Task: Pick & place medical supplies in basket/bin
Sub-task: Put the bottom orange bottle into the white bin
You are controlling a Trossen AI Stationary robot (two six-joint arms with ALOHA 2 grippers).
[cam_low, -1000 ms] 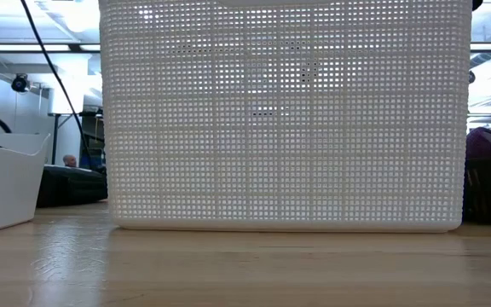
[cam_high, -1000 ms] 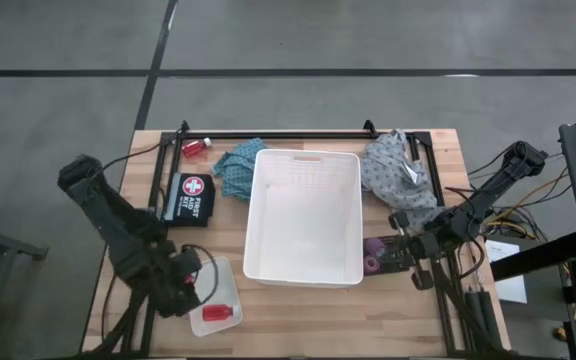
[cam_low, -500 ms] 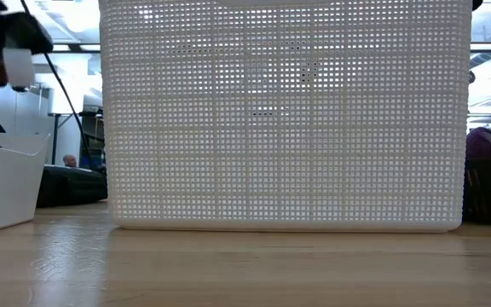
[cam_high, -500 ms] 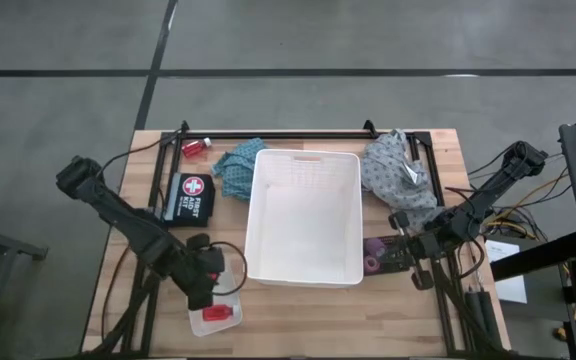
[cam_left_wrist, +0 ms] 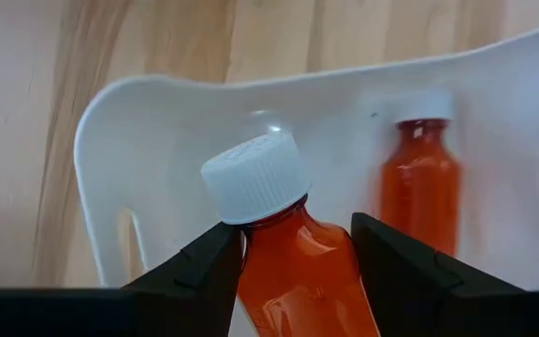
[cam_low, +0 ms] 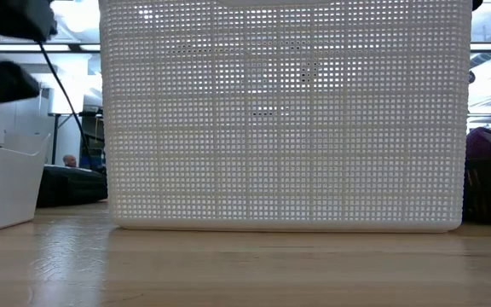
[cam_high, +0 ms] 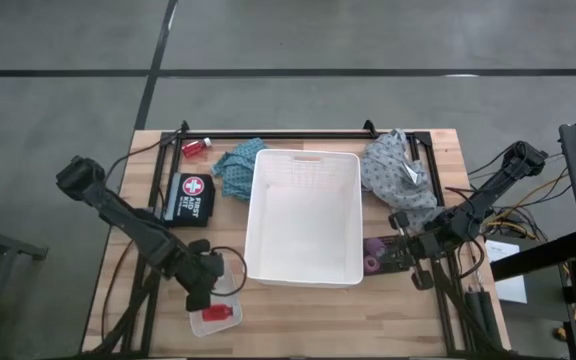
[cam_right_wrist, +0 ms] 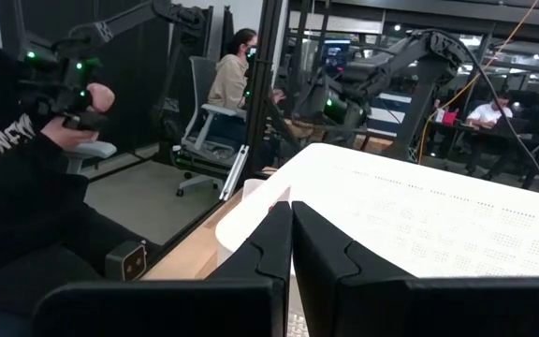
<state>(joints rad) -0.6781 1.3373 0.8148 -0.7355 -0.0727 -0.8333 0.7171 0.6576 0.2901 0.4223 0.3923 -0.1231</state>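
My left gripper [cam_high: 202,284] hovers over the small translucent tray [cam_high: 230,302] near the table's near edge, shut on a red bottle [cam_left_wrist: 298,281] with a white cap [cam_left_wrist: 254,178]. A second red bottle [cam_left_wrist: 419,187] lies in that tray. A third bottle [cam_high: 196,148] lies at the far left. The teal cloth [cam_high: 236,165] and grey cloth [cam_high: 393,170] lie bunched on either side of the big white basket [cam_high: 303,155]. Two purple rolls [cam_high: 372,254] rest by the basket's near right corner. My right gripper [cam_right_wrist: 291,211] waits shut beside them. My left gripper pinches the red bottle between its two fingers [cam_left_wrist: 215,262] on the body just under the cap's neck [cam_left_wrist: 293,220]. It comes from above, slanting down. The bottle is lifted clear over the tray's inside, cap end pointing away from the gripper.
A black first-aid pouch [cam_high: 190,198] lies left of the basket. A black bar frame [cam_high: 288,133] runs along the far edge. The tall basket wall [cam_low: 284,111] fills the low view. Bare wood lies along the near edge [cam_high: 308,320].
My left arm has swung toward the table's right, carrying the red bottle from beside the small tray to over it, then held almost still. In the low view the gripper has come into the picture's upper left.
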